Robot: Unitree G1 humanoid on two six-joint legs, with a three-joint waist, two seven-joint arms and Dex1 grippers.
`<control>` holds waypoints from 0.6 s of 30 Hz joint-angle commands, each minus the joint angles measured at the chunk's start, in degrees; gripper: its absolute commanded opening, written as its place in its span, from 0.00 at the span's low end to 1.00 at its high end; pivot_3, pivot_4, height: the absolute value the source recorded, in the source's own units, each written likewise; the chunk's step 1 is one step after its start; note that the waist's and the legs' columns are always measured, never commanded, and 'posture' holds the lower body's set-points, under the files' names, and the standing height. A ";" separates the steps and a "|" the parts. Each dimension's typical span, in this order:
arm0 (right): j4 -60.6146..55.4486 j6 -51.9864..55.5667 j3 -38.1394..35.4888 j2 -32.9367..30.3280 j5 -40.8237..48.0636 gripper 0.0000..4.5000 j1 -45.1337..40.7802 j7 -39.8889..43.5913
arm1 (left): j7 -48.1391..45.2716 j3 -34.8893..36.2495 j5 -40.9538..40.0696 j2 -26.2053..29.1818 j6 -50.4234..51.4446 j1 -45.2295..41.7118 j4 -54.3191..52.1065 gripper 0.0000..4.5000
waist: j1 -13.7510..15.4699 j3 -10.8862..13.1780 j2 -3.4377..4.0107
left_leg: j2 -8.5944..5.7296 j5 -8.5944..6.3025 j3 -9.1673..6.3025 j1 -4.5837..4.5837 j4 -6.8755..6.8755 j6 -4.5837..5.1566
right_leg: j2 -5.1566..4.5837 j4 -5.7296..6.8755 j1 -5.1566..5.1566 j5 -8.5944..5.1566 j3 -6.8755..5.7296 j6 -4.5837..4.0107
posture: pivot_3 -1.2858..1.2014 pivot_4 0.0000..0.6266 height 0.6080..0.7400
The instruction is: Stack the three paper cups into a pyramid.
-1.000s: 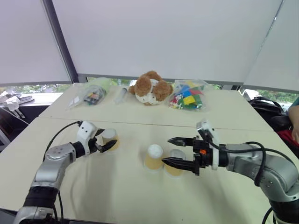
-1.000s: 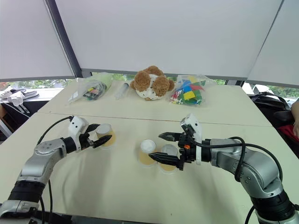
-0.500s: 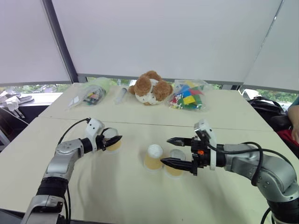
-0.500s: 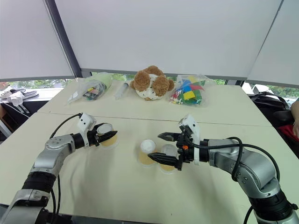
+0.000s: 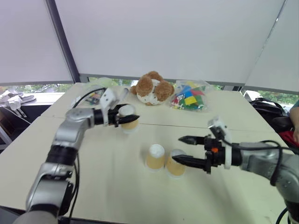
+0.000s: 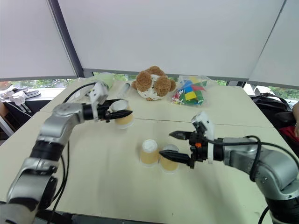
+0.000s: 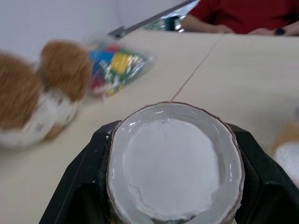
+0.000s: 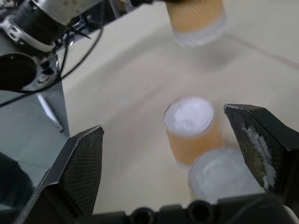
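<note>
Two paper cups stand upside down and side by side near the table's middle, the left one [image 5: 155, 157] touching the right one [image 5: 176, 164]. The third cup [image 5: 130, 122] hangs upside down above the table, to their back left, with my left gripper [image 5: 125, 120] shut on its sides. In the left wrist view its white base [image 7: 173, 172] sits between the black fingers [image 7: 84, 186]. My right gripper [image 5: 177, 149] stands open just right of the pair, holding nothing, its near finger in front of the right cup. In the right wrist view both standing cups [image 8: 190, 125] lie ahead between the fingers.
A teddy bear [image 5: 150, 87], a bag of coloured blocks [image 5: 189, 99] and another clear bag [image 5: 93, 95] lie along the table's far side. A person in red [image 7: 243, 11] sits at the right, beside a black bag [image 5: 266, 109].
My left gripper has shut on the third cup and lifted it up and to the right, towards the pair. The right gripper drew back slightly to the right, still open.
</note>
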 commanded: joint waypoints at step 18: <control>-14.06 0.60 -16.82 -0.90 6.73 1.00 21.50 -12.85 | -15.92 -8.06 -0.39 -13.30 3.09 -7.24 4.72 0.53 | -0.14 0.01 0.01 | -0.01 -0.11 -0.10 -0.06 0.03 0.19 | 0.06 0.04 -0.06 -0.08 0.09 0.11 | 0.52 0.24 0.99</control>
